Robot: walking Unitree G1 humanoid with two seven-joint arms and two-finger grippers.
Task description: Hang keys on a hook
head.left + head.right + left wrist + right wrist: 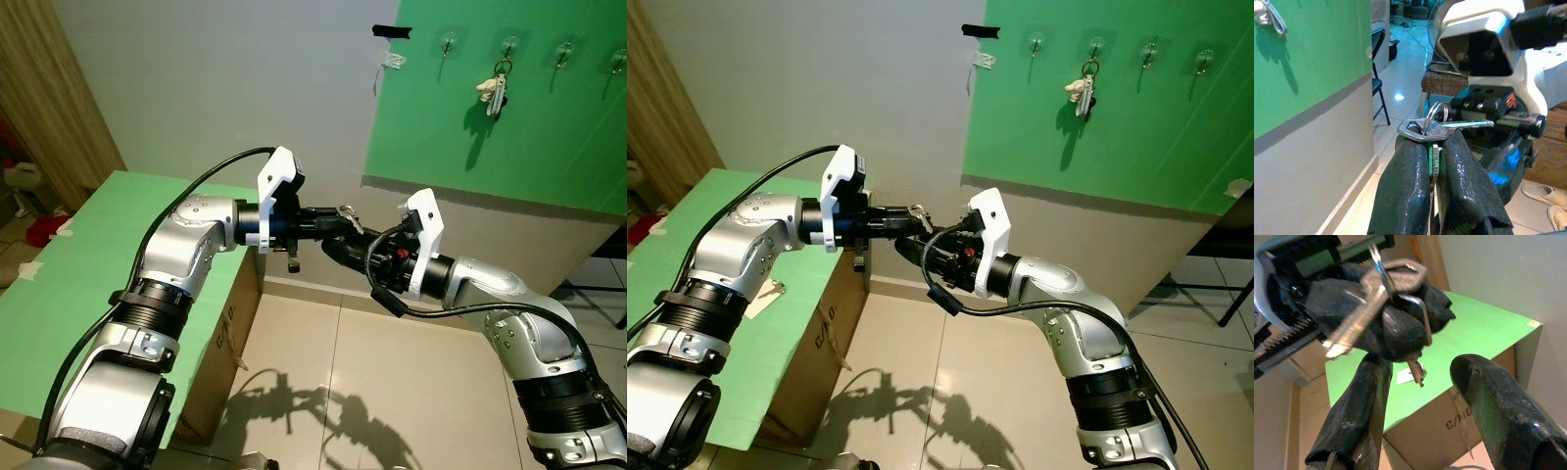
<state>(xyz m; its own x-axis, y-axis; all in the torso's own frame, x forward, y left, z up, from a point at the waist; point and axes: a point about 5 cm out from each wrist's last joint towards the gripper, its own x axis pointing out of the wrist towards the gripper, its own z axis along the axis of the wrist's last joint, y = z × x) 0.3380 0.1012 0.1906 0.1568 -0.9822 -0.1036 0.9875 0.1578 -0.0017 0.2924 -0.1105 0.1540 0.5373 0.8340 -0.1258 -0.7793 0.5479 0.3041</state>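
A small bunch of silver keys (345,211) on a ring is pinched at the tips of my left gripper (336,221), held out in mid-air before the wall. The left wrist view shows one flat key (1440,128) lying across the shut fingertips (1405,166). My right gripper (333,243) faces it from the right, open, its two fingers (1359,406) just under and either side of the keys (1378,289) without touching them. Several clear hooks (449,41) line the top of a green wall panel (549,147). Another key bunch (495,90) hangs on the second hook.
A green-topped cardboard box (59,294) stands at my left, under the left arm. Black tape (392,31) and a white clip (392,61) sit on the wall beside the panel. A dark chair (598,284) stands at the far right on the tile floor.
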